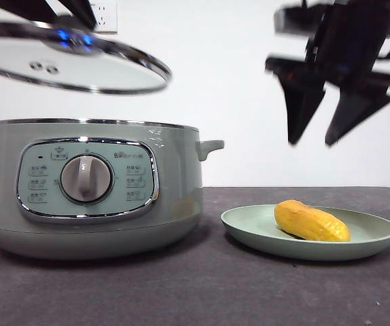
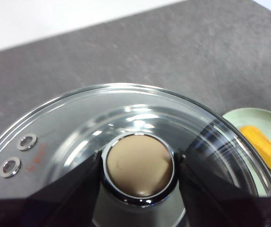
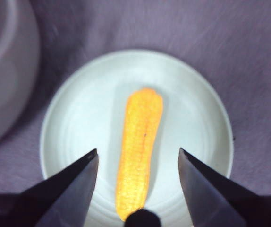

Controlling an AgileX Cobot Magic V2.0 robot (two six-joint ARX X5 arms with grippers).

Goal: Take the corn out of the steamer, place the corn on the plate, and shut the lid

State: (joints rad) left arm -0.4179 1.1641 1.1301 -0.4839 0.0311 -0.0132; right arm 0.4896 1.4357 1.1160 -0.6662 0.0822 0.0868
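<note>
The corn [image 1: 310, 221] lies on the pale green plate [image 1: 249, 227] at the right; the right wrist view shows it [image 3: 139, 149] in the middle of the plate [image 3: 192, 109]. My right gripper [image 1: 324, 139] hangs open and empty well above the plate, the corn between its jaws in the right wrist view [image 3: 138, 158]. My left gripper [image 2: 138, 165] is shut on the knob [image 2: 139, 165] of the glass lid [image 1: 79, 64], held tilted in the air above the steamer [image 1: 90, 187]. The steamer stands open at the left.
The dark grey table [image 1: 202, 285] runs under both objects. The steamer's side handle [image 1: 208, 147] points toward the plate. The steamer's wall shows at the edge of the right wrist view [image 3: 8, 71]. A white wall is behind.
</note>
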